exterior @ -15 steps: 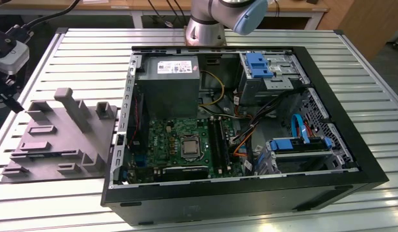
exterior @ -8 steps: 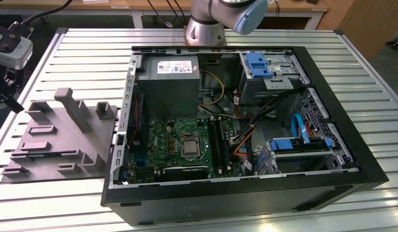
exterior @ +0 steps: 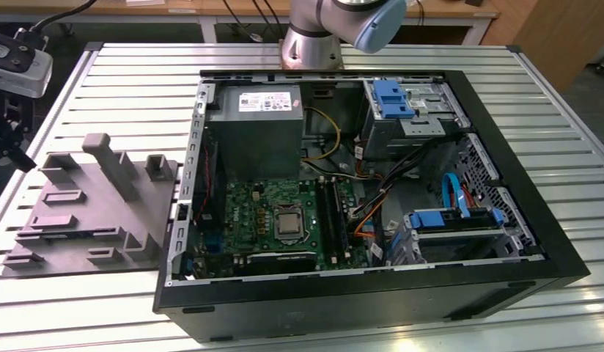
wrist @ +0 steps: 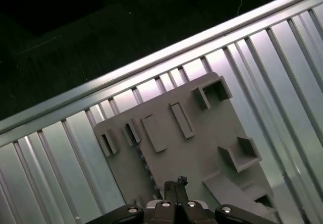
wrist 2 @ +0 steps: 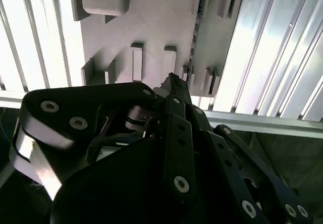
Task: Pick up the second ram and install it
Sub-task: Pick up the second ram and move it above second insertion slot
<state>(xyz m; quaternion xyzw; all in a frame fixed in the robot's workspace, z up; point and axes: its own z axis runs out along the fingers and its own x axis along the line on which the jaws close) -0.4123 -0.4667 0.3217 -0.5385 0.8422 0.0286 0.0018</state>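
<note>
The second ram (wrist: 147, 169) stands on edge in a slot of the grey holder block (wrist: 202, 133); in the second wrist view the ram (wrist 2: 195, 30) is a thin dark line, and in the exterior view a dark strip (exterior: 75, 236). My gripper (wrist: 176, 183) hovers above the holder's near part, close beside the ram but apart from it, fingertips (wrist 2: 171, 80) pressed together with nothing between them. In the exterior view the gripper (exterior: 17, 155) hangs over the table's left edge, beside the holder (exterior: 97, 209).
An open black computer case (exterior: 380, 293) lies on the slatted metal table (exterior: 536, 95), with the green motherboard (exterior: 273, 213) and its long black socket strips (exterior: 331, 213) inside. The arm's base (exterior: 312, 37) stands behind the case. The table rail (wrist: 151, 57) borders dark floor.
</note>
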